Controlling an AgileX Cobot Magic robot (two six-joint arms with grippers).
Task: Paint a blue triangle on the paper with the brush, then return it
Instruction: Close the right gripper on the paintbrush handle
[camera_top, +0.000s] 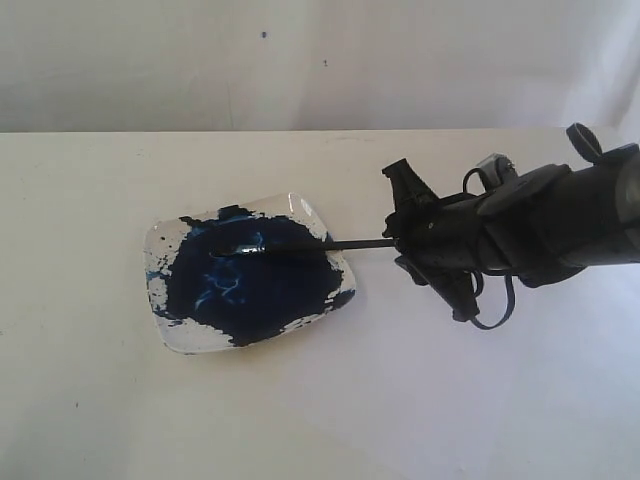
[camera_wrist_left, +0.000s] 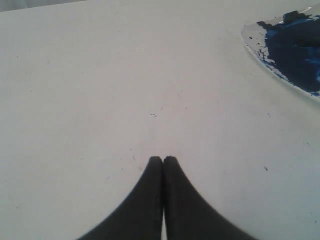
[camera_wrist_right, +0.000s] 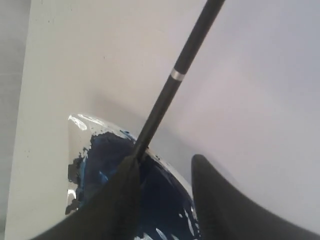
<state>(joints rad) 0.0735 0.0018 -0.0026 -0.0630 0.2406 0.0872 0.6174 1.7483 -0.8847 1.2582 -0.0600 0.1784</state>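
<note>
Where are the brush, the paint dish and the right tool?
brush (camera_wrist_right: 165, 97): right wrist view, black handle, partway along.
paint dish (camera_top: 163, 250): exterior view, clear left rim.
right tool (camera_top: 398, 225): exterior view, midway between its open fingertips.

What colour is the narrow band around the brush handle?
Silvery white band on the black brush; the right wrist view shows it best.

clear dish (camera_top: 200, 338) (smeared navy) on off-white table (camera_top: 60, 190)
</note>
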